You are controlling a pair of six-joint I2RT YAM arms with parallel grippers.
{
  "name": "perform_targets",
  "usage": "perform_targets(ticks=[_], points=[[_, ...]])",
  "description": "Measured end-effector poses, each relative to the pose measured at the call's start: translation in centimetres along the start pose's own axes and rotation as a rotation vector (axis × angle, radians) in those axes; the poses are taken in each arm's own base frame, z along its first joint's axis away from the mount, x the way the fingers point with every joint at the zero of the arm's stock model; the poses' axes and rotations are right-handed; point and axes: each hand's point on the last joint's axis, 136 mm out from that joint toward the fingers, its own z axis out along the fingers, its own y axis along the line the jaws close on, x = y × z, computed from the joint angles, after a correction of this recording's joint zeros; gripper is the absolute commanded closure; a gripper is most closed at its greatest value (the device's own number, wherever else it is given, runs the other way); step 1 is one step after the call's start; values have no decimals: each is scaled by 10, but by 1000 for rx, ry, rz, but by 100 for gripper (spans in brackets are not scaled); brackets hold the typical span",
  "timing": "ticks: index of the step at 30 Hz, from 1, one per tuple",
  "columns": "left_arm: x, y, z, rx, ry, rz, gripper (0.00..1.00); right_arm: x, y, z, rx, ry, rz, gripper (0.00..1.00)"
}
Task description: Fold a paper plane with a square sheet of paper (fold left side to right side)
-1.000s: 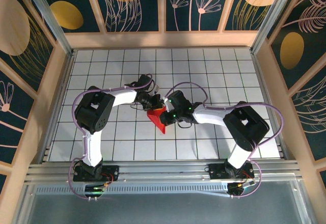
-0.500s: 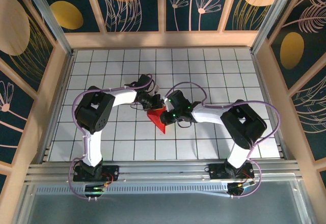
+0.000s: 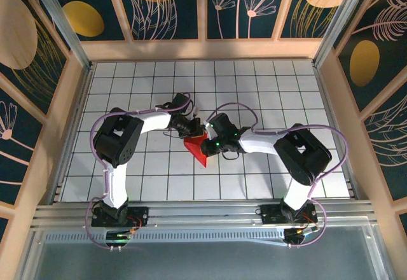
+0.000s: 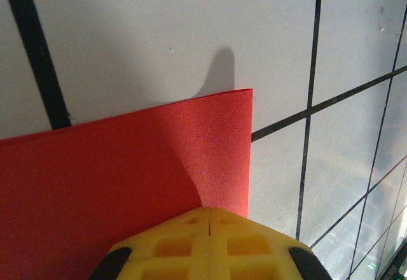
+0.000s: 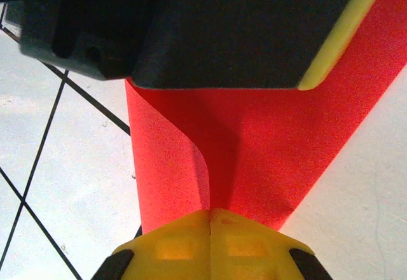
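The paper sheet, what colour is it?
The paper sheet is plain bright red, clearest in the left wrist view.

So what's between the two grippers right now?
The square sheet of paper, curling over, spans from right gripper to left gripper, seen in the right wrist view.

Swings the right arm's elbow [image 3: 304,156] slightly left across the counter [image 3: 267,89], easing the right hand [image 3: 207,142] a touch left over the square sheet of paper [image 3: 198,153] since a second ago.
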Motion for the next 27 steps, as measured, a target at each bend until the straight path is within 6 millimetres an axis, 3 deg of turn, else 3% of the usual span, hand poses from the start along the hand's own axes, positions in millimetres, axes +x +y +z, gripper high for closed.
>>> perform_targets(ticks=[27], points=[[0,-1,0,1,-1,2,100,-1,-7,3,22,-1,9,100]])
